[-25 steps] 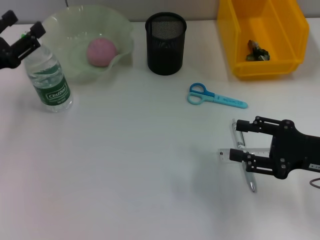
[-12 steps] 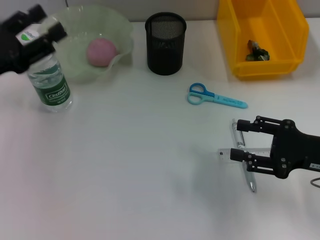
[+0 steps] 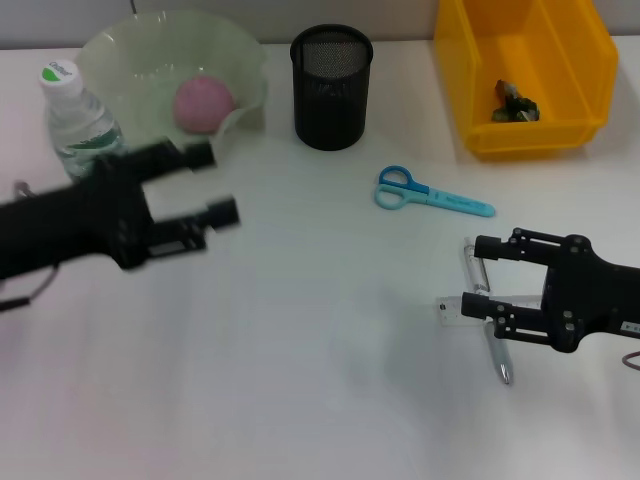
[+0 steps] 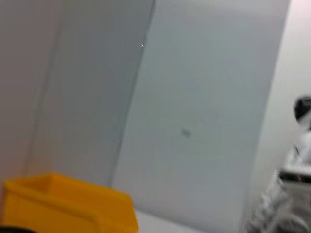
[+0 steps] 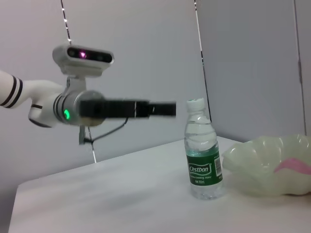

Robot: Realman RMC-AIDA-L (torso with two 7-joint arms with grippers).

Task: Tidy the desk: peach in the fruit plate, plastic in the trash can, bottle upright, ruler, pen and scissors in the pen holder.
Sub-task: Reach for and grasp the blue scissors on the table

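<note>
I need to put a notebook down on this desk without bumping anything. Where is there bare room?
The widest bare patch of the desk is the near middle, between the left gripper and the right gripper. The far edge is crowded: bottle, fruit plate, pen holder, trash can, with the scissors before them.

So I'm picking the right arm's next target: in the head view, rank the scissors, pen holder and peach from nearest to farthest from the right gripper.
From the right gripper:
1. Scissors, just beyond it, mid-desk.
2. Pen holder, farther back, centre.
3. Peach, in the fruit plate at back left.
</note>
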